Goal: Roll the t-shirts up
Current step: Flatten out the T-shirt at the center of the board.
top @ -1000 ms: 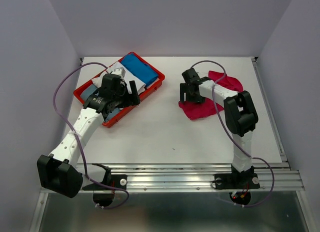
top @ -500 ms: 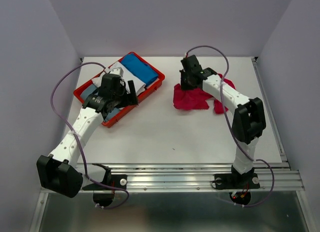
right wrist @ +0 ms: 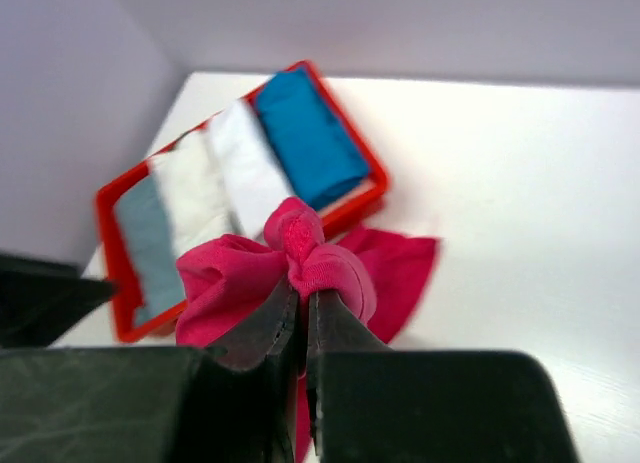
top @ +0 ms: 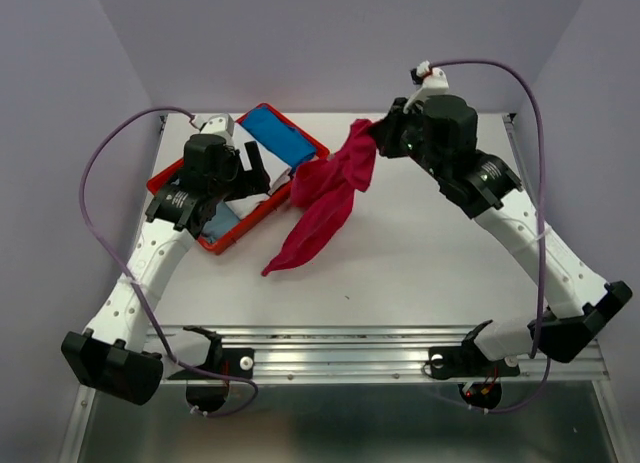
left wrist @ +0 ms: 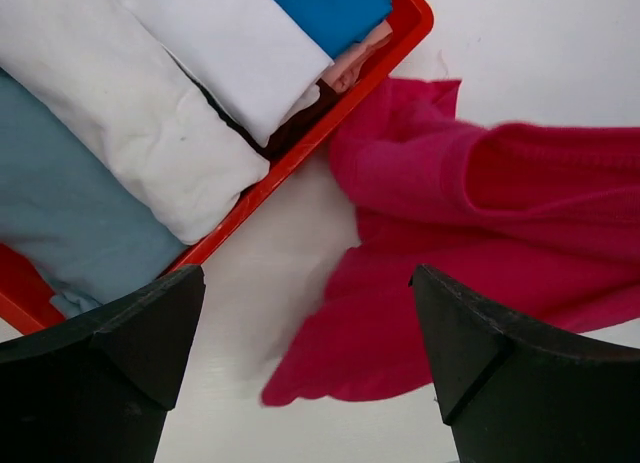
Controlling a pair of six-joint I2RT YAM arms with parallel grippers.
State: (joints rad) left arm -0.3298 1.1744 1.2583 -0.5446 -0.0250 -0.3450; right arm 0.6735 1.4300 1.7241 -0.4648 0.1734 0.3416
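Between the fingertips of the right gripper (right wrist: 303, 301), a bunched fold of the magenta t-shirt (right wrist: 232, 279) is clamped; the jaws are pressed together on the cloth. In the top view, the right gripper (top: 383, 136) is raised above the table (top: 420, 263). The magenta t-shirt (top: 325, 198) hangs from it in a long drape, running down and away from the fingers toward the left arm. Its lower end reaches the table surface.

Below the left gripper (left wrist: 305, 275), the jaws stand wide apart with nothing between them. In its wrist view, the rim of the red tray (left wrist: 400, 38) lies ahead of the left finger. The magenta t-shirt (left wrist: 480, 213) lies ahead of the right finger, just beside the tray rim. Whether cloth and rim touch cannot be determined.

Inside the tray, side by side:
- a grey-blue t-shirt (left wrist: 60, 223), nearest the left finger;
- two white t-shirts (left wrist: 130, 113), next along;
- a blue t-shirt (left wrist: 330, 3), farthest from the gripper.

In the top view, the left gripper (top: 255, 168) hovers over the tray's right edge.
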